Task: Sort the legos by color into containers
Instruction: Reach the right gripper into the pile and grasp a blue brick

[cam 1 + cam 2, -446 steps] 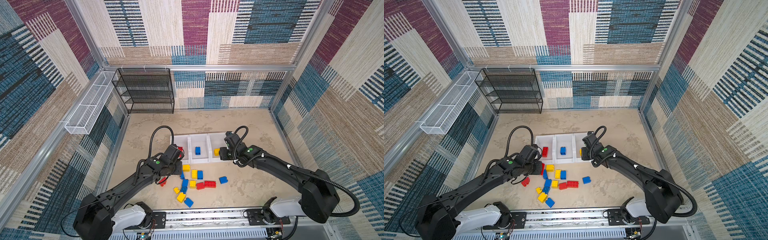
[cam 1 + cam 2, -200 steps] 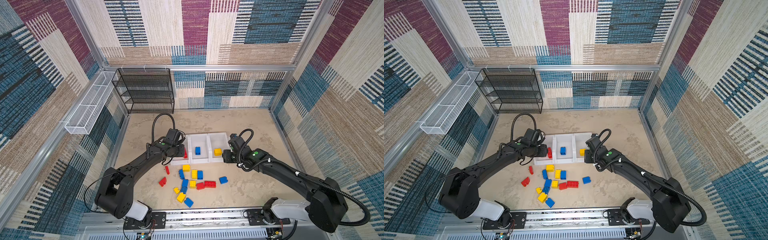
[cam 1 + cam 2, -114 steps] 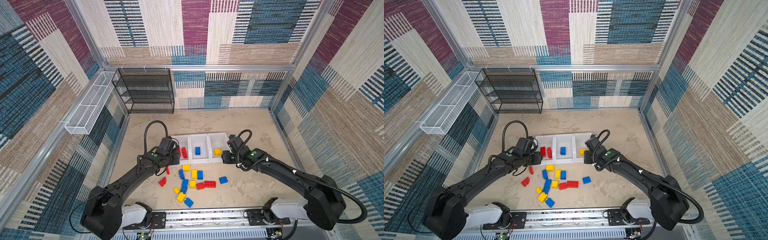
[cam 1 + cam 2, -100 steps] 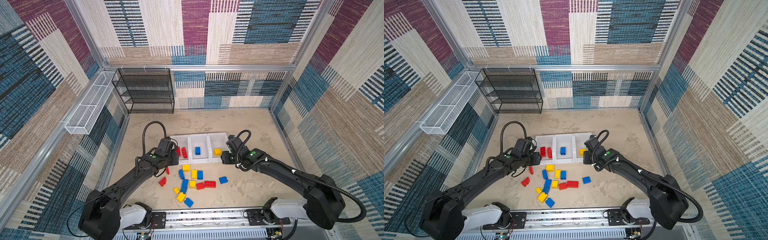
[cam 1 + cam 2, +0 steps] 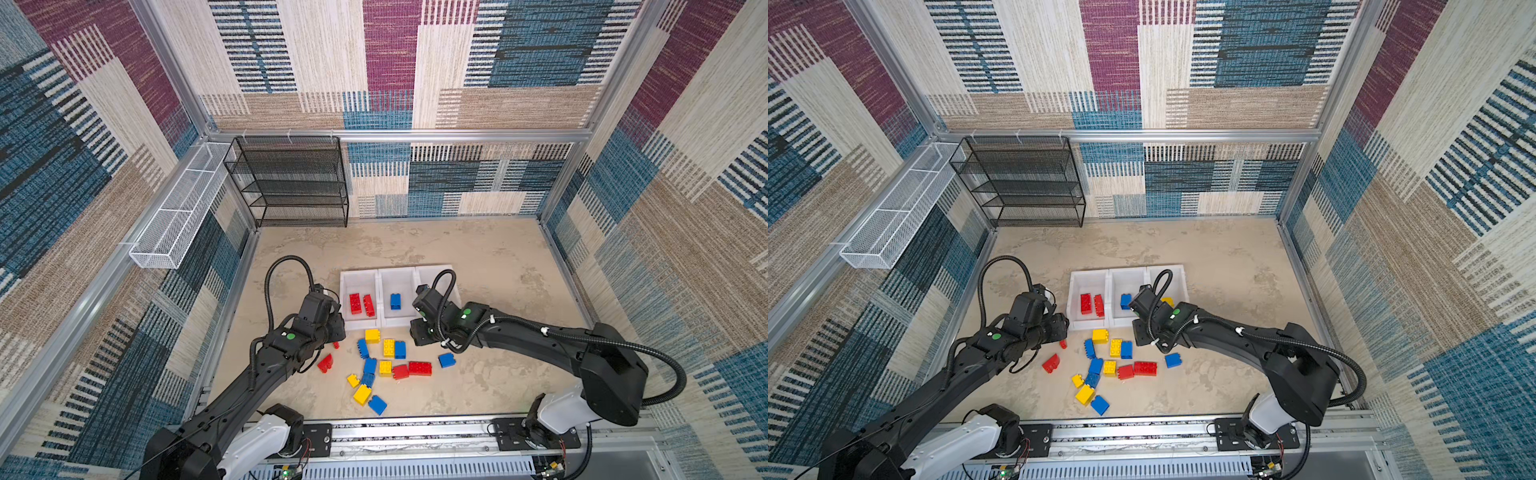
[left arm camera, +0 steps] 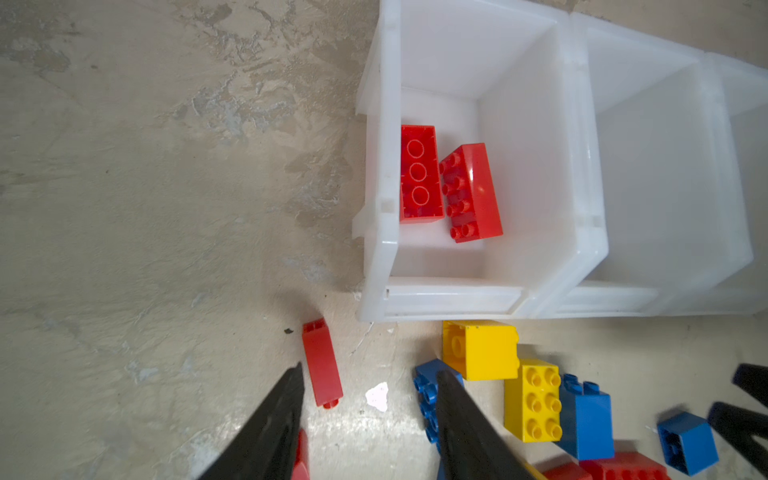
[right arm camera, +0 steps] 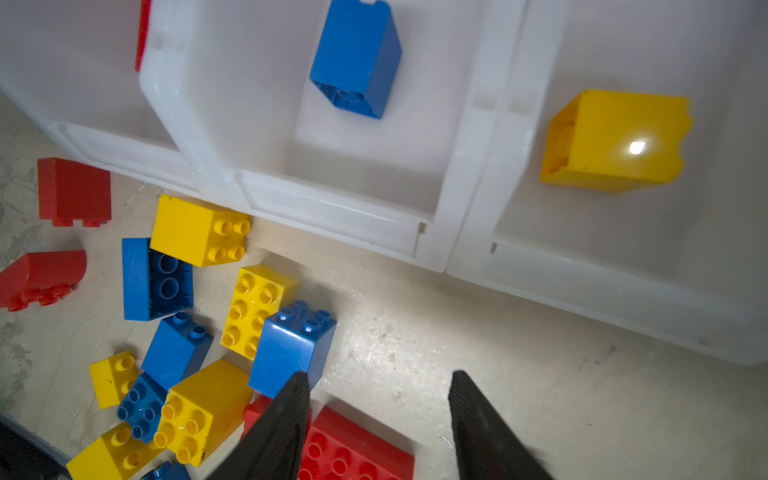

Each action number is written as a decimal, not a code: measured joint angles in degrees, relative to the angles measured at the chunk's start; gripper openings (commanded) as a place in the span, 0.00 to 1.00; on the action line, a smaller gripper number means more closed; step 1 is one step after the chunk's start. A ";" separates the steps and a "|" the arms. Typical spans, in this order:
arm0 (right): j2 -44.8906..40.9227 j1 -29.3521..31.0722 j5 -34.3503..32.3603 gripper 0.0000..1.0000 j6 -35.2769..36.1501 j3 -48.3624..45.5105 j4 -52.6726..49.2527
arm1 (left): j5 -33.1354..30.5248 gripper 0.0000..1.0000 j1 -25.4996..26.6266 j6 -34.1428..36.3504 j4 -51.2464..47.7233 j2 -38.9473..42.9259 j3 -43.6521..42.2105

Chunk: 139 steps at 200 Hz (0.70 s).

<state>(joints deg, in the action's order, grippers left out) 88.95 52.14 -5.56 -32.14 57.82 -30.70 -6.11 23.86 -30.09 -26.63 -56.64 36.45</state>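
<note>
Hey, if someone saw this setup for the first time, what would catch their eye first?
The bright scatter of loose bricks in red, blue and yellow on the tan table, just in front of three joined white bins. Two red bricks already lie in the left bin, one blue brick in the middle, one yellow brick in the right.

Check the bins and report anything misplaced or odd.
Nothing is missorted: the left bin holds two red bricks, the middle bin one blue brick, the right bin one yellow brick. Only oddity: a small white fleck on the table beside the thin red brick; what it is, I cannot tell.
</note>
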 measured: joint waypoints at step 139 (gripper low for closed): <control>10.78 6.03 2.99 0.51 -0.42 5.35 -0.48 | 0.11 0.55 -0.22 -0.13 -0.20 0.04 -0.61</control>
<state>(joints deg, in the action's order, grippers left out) 99.72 58.17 -2.57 -32.56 63.18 -31.18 -6.00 23.64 -30.22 -26.83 -56.60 35.83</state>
